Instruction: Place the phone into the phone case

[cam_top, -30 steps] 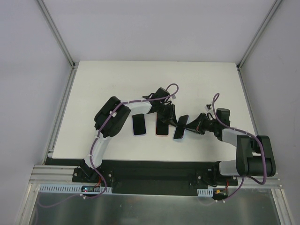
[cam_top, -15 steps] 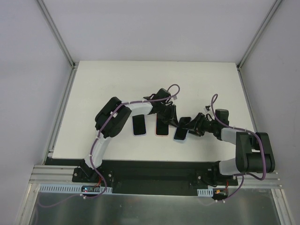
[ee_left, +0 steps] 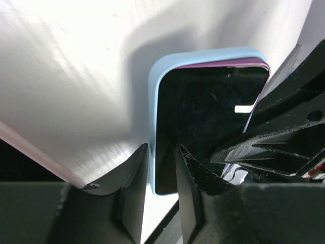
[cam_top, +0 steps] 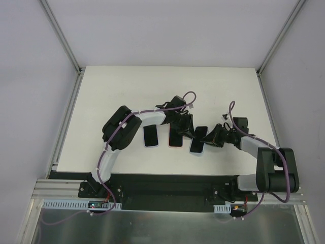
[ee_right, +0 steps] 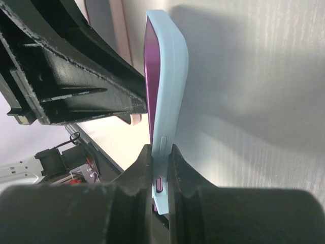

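Observation:
A purple phone (cam_top: 198,137) with a black screen (ee_left: 208,117) sits in a light-blue case (ee_left: 152,101), right of two other phones. My right gripper (cam_top: 209,138) is shut on the case's side edge (ee_right: 170,76) and holds phone and case tilted on the table; its fingers (ee_right: 144,162) clamp it front and back. My left gripper (cam_top: 189,131) is nearly shut, with a narrow gap. Its fingertips (ee_left: 137,162) rest against the screen near the case's left edge. In the right wrist view the left gripper (ee_right: 144,108) touches the phone's front.
Two other cased phones lie flat on the white table (cam_top: 127,91): a dark one (cam_top: 150,135) with a pale rim and one in a pink-red case (cam_top: 175,138). Both are just left of the held phone, under the left arm's wrist.
The held phone has shifted and turned slightly, its screen still up. Both grippers have shifted slightly with it.

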You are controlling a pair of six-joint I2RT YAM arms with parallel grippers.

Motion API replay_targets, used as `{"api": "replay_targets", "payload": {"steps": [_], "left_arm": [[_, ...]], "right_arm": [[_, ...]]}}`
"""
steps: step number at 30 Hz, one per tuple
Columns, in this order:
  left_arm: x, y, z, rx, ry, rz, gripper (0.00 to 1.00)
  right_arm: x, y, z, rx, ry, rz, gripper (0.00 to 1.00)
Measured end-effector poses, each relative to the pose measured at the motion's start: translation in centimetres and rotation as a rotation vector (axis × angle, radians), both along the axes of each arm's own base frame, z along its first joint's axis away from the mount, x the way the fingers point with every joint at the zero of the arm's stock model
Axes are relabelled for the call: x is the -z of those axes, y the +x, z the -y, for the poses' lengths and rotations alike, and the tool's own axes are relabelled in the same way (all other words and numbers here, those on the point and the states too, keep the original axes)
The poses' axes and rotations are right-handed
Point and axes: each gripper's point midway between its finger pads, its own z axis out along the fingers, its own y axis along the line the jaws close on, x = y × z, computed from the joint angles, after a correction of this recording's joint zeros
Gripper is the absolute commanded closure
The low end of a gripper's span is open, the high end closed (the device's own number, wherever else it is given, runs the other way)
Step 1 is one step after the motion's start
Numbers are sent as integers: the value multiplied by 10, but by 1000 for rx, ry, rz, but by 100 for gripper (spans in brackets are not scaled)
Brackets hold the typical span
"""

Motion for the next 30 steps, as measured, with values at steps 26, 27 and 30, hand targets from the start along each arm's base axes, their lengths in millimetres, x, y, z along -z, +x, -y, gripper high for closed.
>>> {"api": "replay_targets", "payload": {"steps": [26, 27, 30], "left_arm": [[-152, -67, -57, 207, -394, 197, 35], [-157, -68, -55, 215, -424, 197, 35], [-171, -74, -48, 240, -491, 202, 38]], "right_arm": [[-157, -38, -24, -117, 202, 508, 95], [-159, -40, -25, -123, 209, 510, 95], [-167, -47, -28, -133, 228, 521, 95]]}}
